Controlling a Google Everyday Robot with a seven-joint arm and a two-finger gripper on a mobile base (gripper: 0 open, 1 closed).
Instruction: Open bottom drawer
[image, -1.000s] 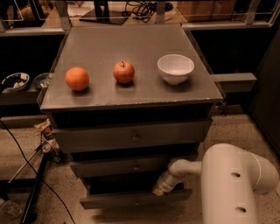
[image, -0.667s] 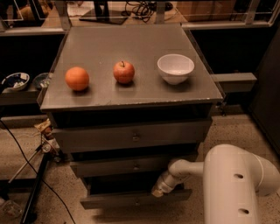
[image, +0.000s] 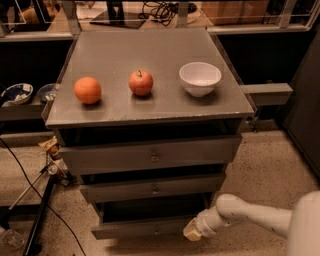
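Sitting at right end of bottom drawer (image: 142, 227) front: gripper (image: 191, 233); whether clenched or released, cannot tell.

The arm (image: 252, 218) is smooth white, built of rounded tubular segments that widen toward the right; its cream-coloured gripper (image: 192, 231) sits low, near right.
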